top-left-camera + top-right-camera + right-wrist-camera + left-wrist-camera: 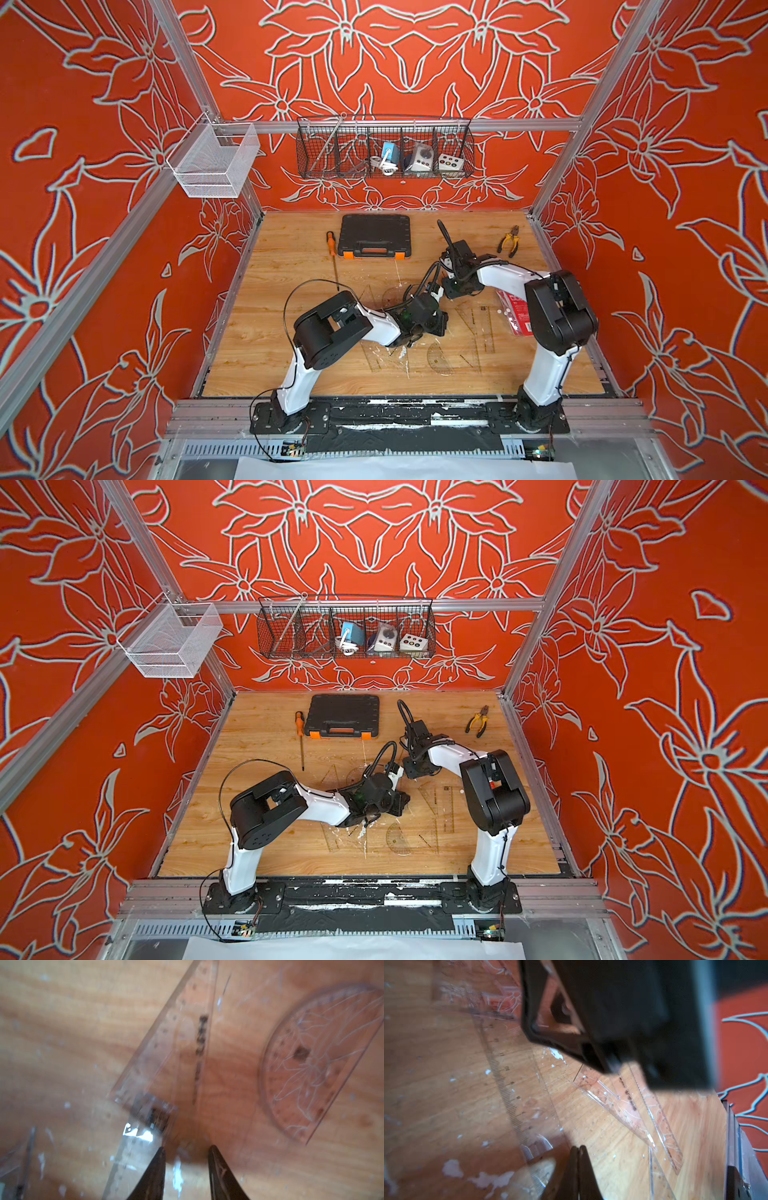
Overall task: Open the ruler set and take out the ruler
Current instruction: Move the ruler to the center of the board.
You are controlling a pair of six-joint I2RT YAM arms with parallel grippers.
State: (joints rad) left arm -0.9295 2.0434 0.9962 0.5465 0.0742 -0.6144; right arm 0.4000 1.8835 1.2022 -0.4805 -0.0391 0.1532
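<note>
While the left hand (578, 1167) is pressed together, the right hand (185, 1165) hangs spread beside the ruler (133, 1155), at its edge.

The walls (395, 62) are orange-red, patterned with pale grey outlined flowers. The worktop (291, 266) is light wood grain flecked with white. At its upper middle, the case (374, 235) is black with orange latches, and the screwdriver (331, 241) has an orange handle. At upper right, the pliers (509, 241) have yellow and black grips. The packet (513, 309) at right is red with white marks. The ruler (506, 1084) and protractor (315, 1059) are clear with dark markings. The arms (297, 386) are white with black joints.
</note>
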